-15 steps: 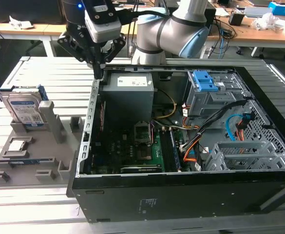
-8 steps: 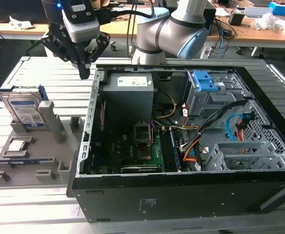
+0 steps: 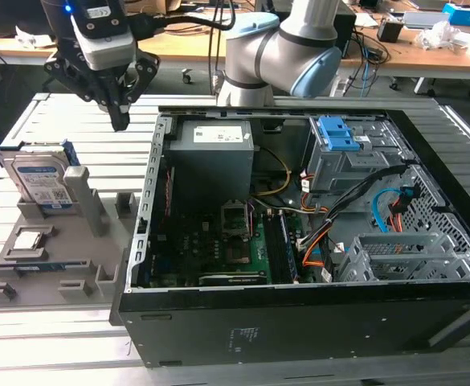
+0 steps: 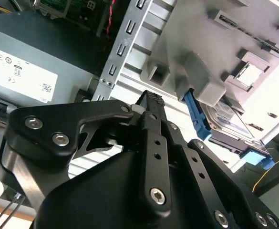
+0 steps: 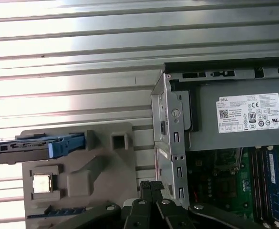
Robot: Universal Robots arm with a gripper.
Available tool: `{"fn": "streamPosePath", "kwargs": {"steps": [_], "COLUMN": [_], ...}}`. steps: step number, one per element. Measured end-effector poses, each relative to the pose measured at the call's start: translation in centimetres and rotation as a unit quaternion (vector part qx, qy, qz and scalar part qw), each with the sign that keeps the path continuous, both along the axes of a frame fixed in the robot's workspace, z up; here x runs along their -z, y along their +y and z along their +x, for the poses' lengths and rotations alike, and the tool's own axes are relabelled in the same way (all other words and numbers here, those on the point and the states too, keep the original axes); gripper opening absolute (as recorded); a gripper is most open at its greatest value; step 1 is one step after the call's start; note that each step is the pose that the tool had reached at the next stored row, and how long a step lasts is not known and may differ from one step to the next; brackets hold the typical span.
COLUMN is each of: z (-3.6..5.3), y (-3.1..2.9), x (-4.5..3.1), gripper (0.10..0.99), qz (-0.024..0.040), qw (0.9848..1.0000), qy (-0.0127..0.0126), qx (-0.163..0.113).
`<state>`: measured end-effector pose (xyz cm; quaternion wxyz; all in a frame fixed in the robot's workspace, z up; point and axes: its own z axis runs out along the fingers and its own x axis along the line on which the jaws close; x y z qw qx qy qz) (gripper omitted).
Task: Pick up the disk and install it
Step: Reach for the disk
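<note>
Hovering with end effector clenched on nothing, above the worktop between holder and case. Apart from the disk, upright on edge in the grey holder at the exterior view's left.
</note>
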<state>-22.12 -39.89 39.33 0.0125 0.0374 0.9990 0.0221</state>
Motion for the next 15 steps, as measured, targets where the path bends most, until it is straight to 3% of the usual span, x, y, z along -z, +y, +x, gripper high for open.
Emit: {"fn": "streamPosePath", "kwargs": {"steps": [8,13,15], "z": [-2.37,-4.62,-5.13], "y": [0.0,0.0,0.0], "x": [0.0,0.0,0.0], "gripper": [0.106,0.106,0.106], "qz": [0.0,0.0,0.0], "qw": [1.0,1.0,1.0], "qy": [0.0,0.0,0.0], "qx": [0.0,0.0,0.0]}}
